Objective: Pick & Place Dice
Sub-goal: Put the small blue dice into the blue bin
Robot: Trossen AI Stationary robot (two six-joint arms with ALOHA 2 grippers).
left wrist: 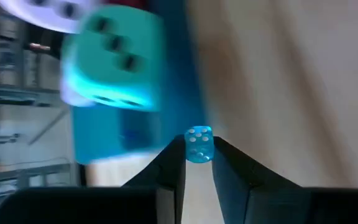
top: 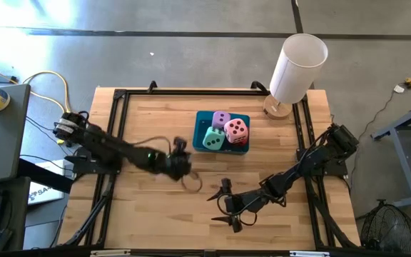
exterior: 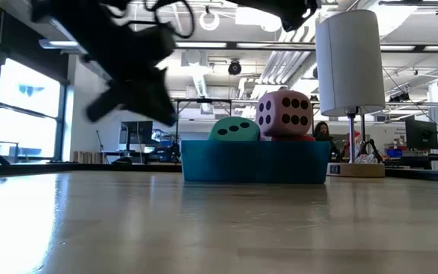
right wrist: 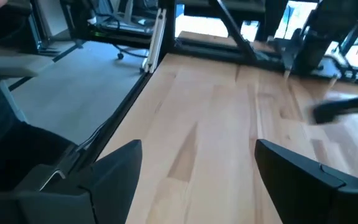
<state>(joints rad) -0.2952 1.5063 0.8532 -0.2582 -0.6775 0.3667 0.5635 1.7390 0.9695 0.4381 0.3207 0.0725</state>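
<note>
dice (top: 223,130) in tray (top: 200,118), table (top: 148,128) centre

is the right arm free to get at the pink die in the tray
Probably yes. The right gripper waits with jaws open and empty, above the table in front of the teal tray. The pink die sits on top, uncovered; the left gripper is off to the tray's left.

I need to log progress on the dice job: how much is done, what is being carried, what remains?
Done: the mint green die, lilac die and pink die sit in the teal tray, the pink one on a red die. In hand: the left pincer, near the tray, grips a small blue die. Left: placing it. The right pincer waits open over bare table.
</note>
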